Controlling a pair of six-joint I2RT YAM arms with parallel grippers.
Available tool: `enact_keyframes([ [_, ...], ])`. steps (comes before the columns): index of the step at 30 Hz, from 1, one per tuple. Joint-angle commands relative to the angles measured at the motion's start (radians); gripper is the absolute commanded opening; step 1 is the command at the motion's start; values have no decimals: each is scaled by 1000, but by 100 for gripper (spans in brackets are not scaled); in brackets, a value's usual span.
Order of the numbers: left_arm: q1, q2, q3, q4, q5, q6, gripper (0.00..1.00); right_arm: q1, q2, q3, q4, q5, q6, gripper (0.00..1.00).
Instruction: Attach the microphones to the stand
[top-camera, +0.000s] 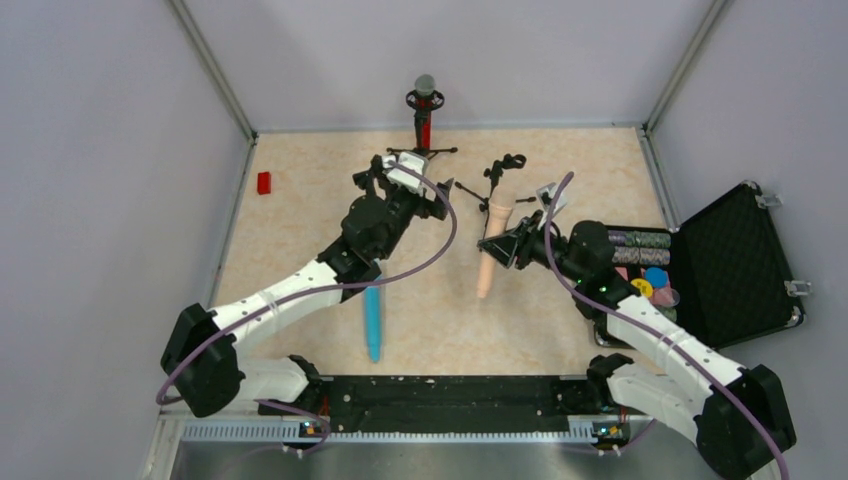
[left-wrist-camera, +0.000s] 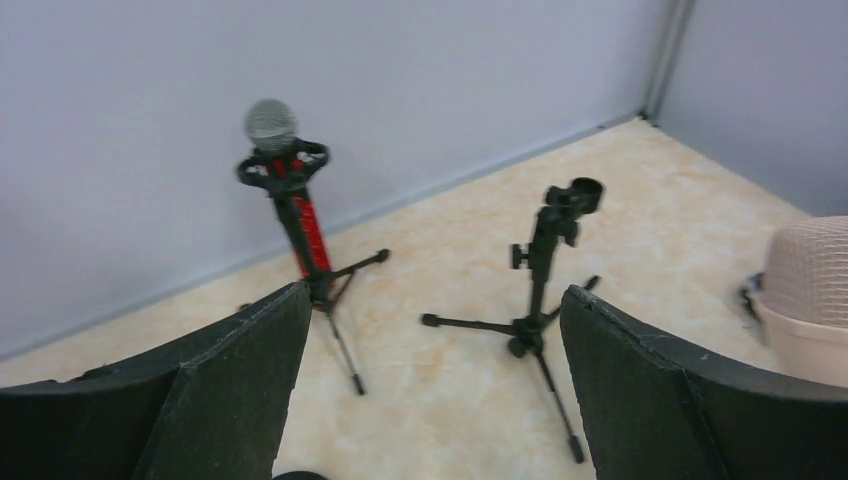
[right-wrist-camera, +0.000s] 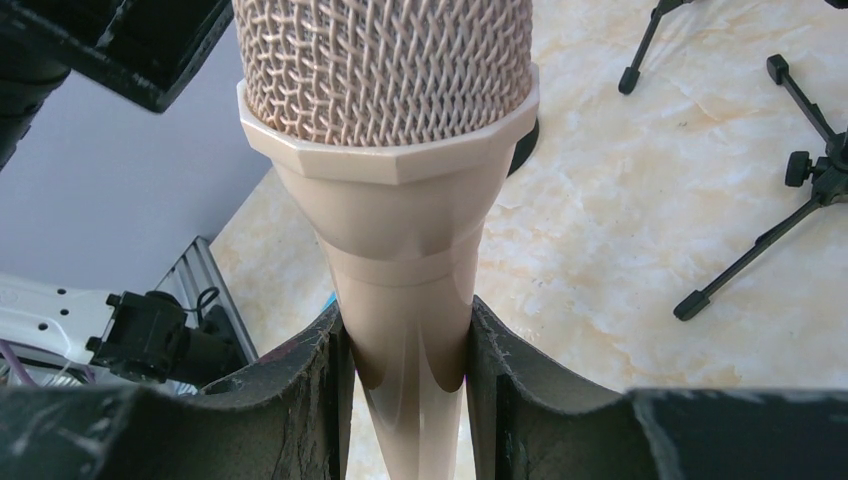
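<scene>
Clamped in the right hand (right-wrist-camera: 404, 345), just below its mesh head: the peach-beige microphone (right-wrist-camera: 390, 120), near the other black stand (top-camera: 500, 175). Spread wide apart and holding nothing, the left hand (left-wrist-camera: 435, 292), facing the far stand (left-wrist-camera: 340, 290) with the red microphone (left-wrist-camera: 303, 220) upright in its clip. Flat on the surface (top-camera: 300, 230), well apart from both hands, the light-blue microphone (top-camera: 372, 322).

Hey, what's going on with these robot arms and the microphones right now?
The right gripper, jaws shut, holds the peach microphone beside the empty stand. The left gripper hangs with jaws wide open, holding nothing, near the back stand, where the red microphone already sits. The blue microphone lies on the table, not yet mounted.
</scene>
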Motion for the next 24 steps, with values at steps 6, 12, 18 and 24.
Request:
enact_keyframes([
  [6, 22, -10, 89, -5, -272, 422, 99, -8, -4, 5, 25, 6, -24, 0],
  [12, 83, -39, 156, -211, -269, 371, 99, -8, 32, 4, 44, -19, -20, 0],
  [18, 228, -73, 189, -396, -150, 167, 99, -8, 57, 8, 45, -37, -23, 0],
  [24, 371, -101, 167, -461, 72, 24, 99, -8, 60, 5, 44, -51, -21, 0],
])
